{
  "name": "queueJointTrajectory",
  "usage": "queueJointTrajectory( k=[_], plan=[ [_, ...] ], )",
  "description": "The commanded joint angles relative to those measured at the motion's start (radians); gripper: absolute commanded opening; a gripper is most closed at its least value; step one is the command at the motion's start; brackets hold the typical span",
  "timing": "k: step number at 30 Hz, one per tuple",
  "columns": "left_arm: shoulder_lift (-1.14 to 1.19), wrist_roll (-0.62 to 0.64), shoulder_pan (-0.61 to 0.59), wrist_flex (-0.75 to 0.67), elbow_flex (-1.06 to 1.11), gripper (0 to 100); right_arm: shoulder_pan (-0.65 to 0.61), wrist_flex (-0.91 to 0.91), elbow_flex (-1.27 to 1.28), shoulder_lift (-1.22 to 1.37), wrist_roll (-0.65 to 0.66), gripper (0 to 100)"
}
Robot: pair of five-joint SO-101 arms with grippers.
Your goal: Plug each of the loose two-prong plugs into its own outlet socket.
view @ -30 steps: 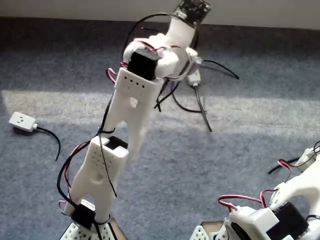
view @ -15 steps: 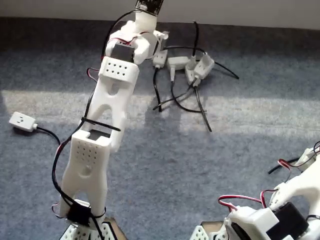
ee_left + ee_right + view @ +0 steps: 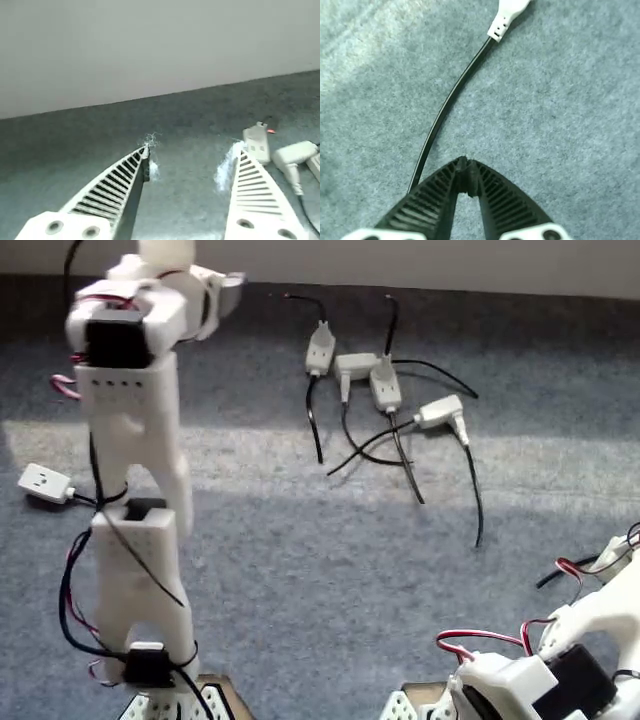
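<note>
Swing the white left gripper (image 3: 193, 150), jaws spread wide and holding nothing up at 11 o'clock near the pale wall (image 3: 150, 45), toward the tangle of small white plastic plugs and sockets (image 3: 385, 388) on thin black cords, lying on the grey carpet (image 3: 330, 570) at about 1 o'clock. Choose one piece only: favour the outermost white cord end (image 3: 440, 412) at the 3 o'clock edge of the tangle, just apart from the three bunched together, though impossible to tell from above whether plug or socket. Come down with the ribbed fingers (image 3: 125, 177) straddling the plastic body rather than the cord, and close across the flat sides, leaving the mating face free. Lift slowly to avoid dragging a neighbour along by the crossing cords. Keep in mind the lone white outlet block (image 3: 45, 483) at 9 o'clock, well apart from the rest, as a possible partner. Hold the right gripper (image 3: 468, 172), pinched closed on nothing above bare carpet beside a black cord (image 3: 447, 107) with a white connector (image 3: 507, 12), ready to pin the socket while pushing the prongs home
</note>
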Motion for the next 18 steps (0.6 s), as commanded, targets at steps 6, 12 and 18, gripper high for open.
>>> queueJointTrajectory(
  k=[6,12,18],
  plan=[
    [-0.077,-0.006,-0.44,0.169,0.039,26,0.113,-0.3,-0.03,-0.042,0.008,0.6],
    [-0.019,-0.003,-0.611,0.17,0.203,26,0.127,-0.374,-0.016,-0.008,0.009,0.6],
    [0.033,-0.002,-0.656,0.17,0.414,25,0.136,-0.374,-0.015,0.061,0.018,0.6]
  ],
)
